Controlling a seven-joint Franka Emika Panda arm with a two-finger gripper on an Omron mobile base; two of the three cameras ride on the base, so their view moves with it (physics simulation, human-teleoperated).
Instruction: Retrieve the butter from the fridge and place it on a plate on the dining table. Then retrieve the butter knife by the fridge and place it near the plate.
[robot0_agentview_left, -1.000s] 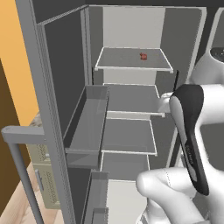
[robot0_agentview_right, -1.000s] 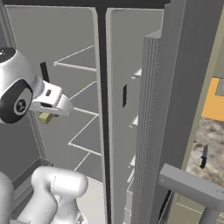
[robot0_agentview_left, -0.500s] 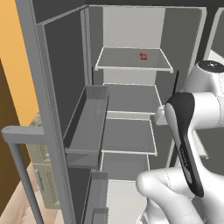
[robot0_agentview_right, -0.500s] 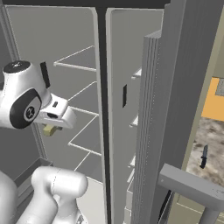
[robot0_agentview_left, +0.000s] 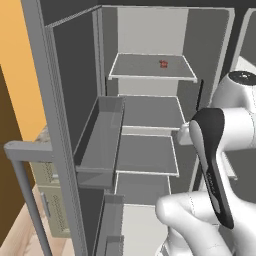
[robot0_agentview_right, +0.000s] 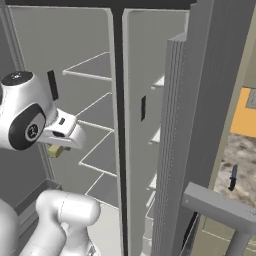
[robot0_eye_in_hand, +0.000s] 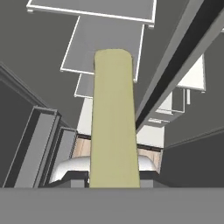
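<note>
Butter (robot0_eye_in_hand: 113, 122) runs straight out from your gripper (robot0_eye_in_hand: 114, 181) in the hand view, its long axis in line with the hand and its rounded far end aimed at the fridge (robot0_agentview_left: 150, 120) shelves. You can see it is a smooth, pale yellow, matte stick, flat-sided. The jaws are clamped narrow on its near end, one dark fingertip showing on each side. From the right base view a yellow corner of it pokes out under the white hand (robot0_agentview_right: 60, 132), held in the air before the open compartment. The shelves are thin grey slabs with pale edges. On the mottled marble counter (robot0_agentview_right: 235, 160) at the right lies the slim dark butter knife (robot0_agentview_right: 233, 176).
</note>
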